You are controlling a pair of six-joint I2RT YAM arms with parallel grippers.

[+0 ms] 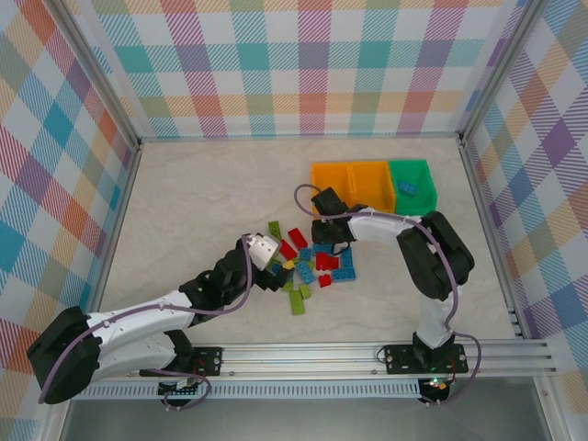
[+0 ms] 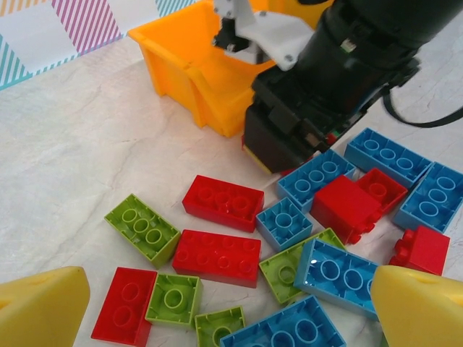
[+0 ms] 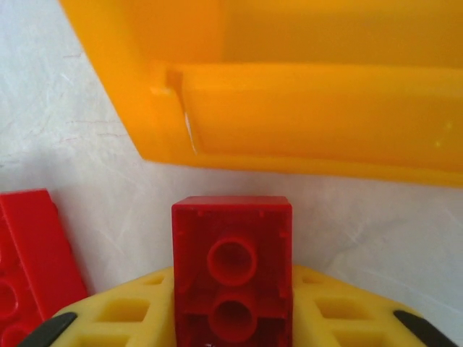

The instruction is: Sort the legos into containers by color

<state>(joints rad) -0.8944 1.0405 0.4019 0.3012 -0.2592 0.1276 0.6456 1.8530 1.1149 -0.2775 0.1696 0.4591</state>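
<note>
The legos (image 1: 308,262) are small glossy bricks with ringed undersides in red, blue and lime green. They lie in a loose heap on the surface (image 1: 211,202), right of centre and just near of the bins. Most lie flat with hollow undersides up, some touching or overlapping. In the left wrist view a lime brick (image 2: 142,229) sits at the left edge of the heap. Two red ones lie beside it, and blue ones are spread to the right.

Three bins stand in a row, touching, at the far right. From the left they are an orange bin (image 1: 323,175), a second orange bin (image 1: 372,179) and a green bin (image 1: 421,175). A blue brick (image 1: 407,190) lies in the green one.

The right end effector (image 3: 231,318) is clenched on a red brick (image 3: 231,267), gripped between its yellow fingers (image 3: 116,318). The face toward the camera shows two rings in a line. This brick is just near of the leftmost orange bin's near wall, at the far edge of the heap. Whether it touches the surface cannot be told. Another red brick (image 3: 22,267) lies to its left.

The left end effector (image 2: 228,311) is released. Its yellow pads (image 2: 36,311) are spread wide over the near side of the heap and grasp nothing.
</note>
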